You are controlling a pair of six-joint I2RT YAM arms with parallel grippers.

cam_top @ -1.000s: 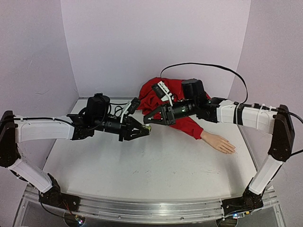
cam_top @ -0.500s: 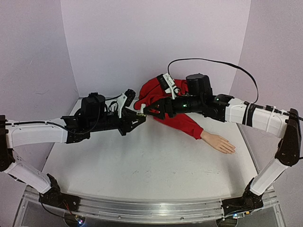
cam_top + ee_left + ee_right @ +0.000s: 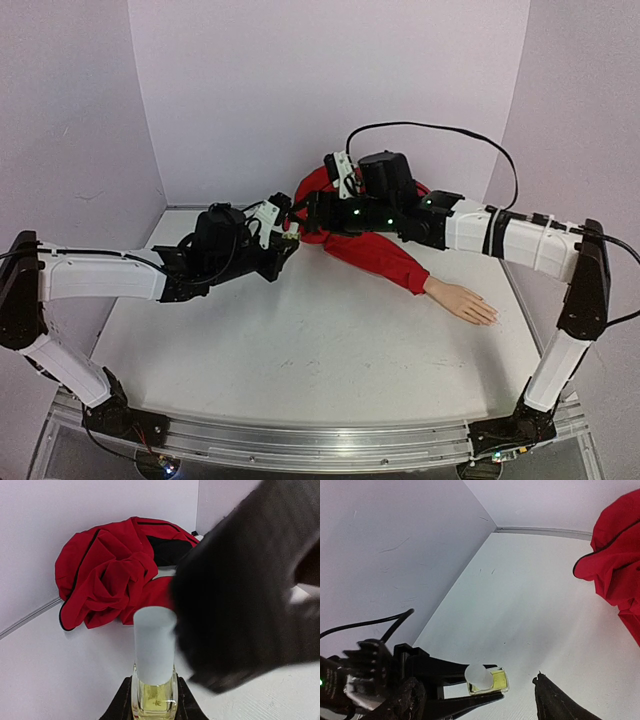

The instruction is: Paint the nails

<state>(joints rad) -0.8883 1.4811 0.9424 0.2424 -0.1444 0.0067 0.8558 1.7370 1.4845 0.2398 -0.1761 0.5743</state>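
Your left gripper (image 3: 154, 702) is clamped on a small yellowish bottle (image 3: 154, 680) above the far middle of the table (image 3: 300, 360). Your right gripper (image 3: 477, 702) has its jaws spread, just beside the cap. The red jacket (image 3: 375, 250) is heaped at the far edge. The mannequin hand (image 3: 465, 300) lies near the right edge, its length slanting toward the near right corner. The nails (image 3: 488, 316) lead, too small to make out.

Nails (image 3: 489, 318) on mannequin hand (image 3: 466, 302) too small to resolve from above; bottle (image 3: 154, 700) base cut by left wrist view's lower edge, right half blocked by blurred dark mass (image 3: 245, 595).
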